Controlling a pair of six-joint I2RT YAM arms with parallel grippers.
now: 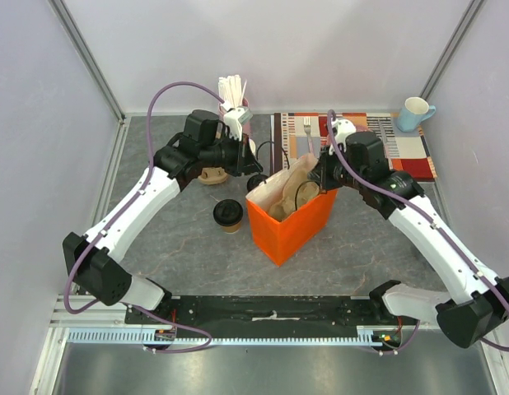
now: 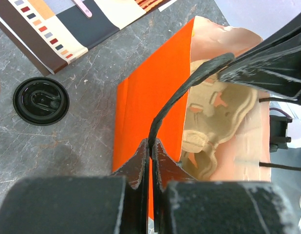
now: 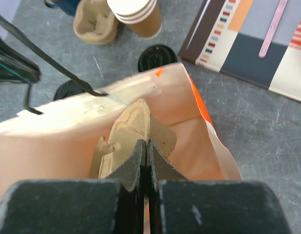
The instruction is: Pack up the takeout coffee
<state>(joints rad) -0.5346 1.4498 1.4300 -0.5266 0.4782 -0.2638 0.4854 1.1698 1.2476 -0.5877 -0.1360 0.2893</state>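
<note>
The takeout coffee [image 1: 228, 214], a brown paper cup with a black lid, stands on the table just left of the orange paper bag [image 1: 291, 222]. In the right wrist view its lid [image 3: 67, 89] peeks out behind the bag's rim. A cardboard cup carrier [image 1: 287, 196] stands inside the bag. My left gripper [image 2: 151, 144] is shut on the bag's black cord handle [image 2: 175, 97] at the bag's left side. My right gripper [image 3: 148, 146] is shut over the bag's mouth at its far right side. Both grippers are apart from the coffee.
A loose black lid [image 2: 41, 101] lies by the bag's far left corner. A second cardboard carrier [image 3: 94, 22] and stacked lidless paper cups [image 3: 136, 14] stand behind it. A patterned placemat [image 1: 403, 148] with a fork [image 1: 308, 132] and a blue mug [image 1: 413, 113] lie at the back right.
</note>
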